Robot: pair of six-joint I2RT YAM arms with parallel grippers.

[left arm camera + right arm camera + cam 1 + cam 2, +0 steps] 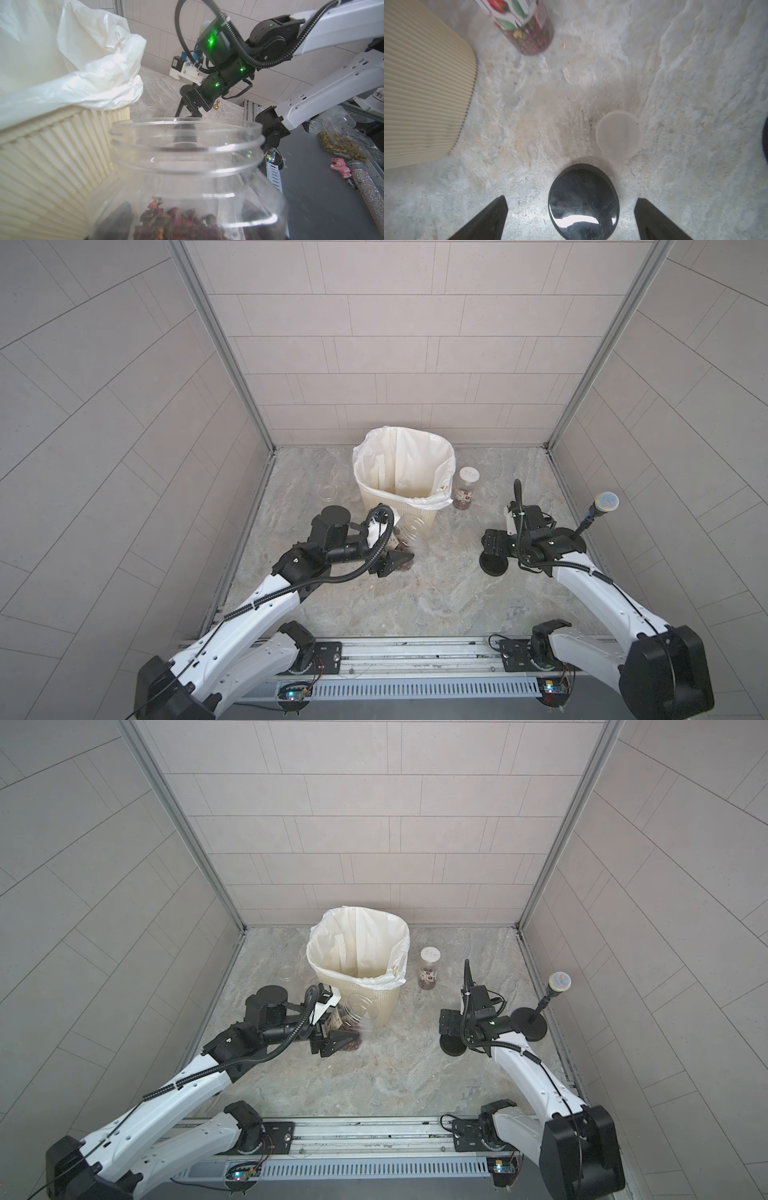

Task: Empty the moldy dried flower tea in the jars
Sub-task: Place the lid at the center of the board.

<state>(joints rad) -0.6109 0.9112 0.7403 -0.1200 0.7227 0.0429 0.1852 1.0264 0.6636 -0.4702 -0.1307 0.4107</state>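
Left wrist view. A: left hand (395, 549) clamped on open squat jar (187, 170); tea (176, 226) sits low inside, beside bin (52, 158).
B: Raise the mouth above the liner (93, 68) before tipping. Right hand (571, 199) is spread over black lid (583, 207).

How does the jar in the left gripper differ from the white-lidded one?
The wide jar is lidless; the labelled jar has its white lid on. The wide jar leans in the left gripper; the labelled jar stands upright, untouched. Both are clear and hold dried tea.
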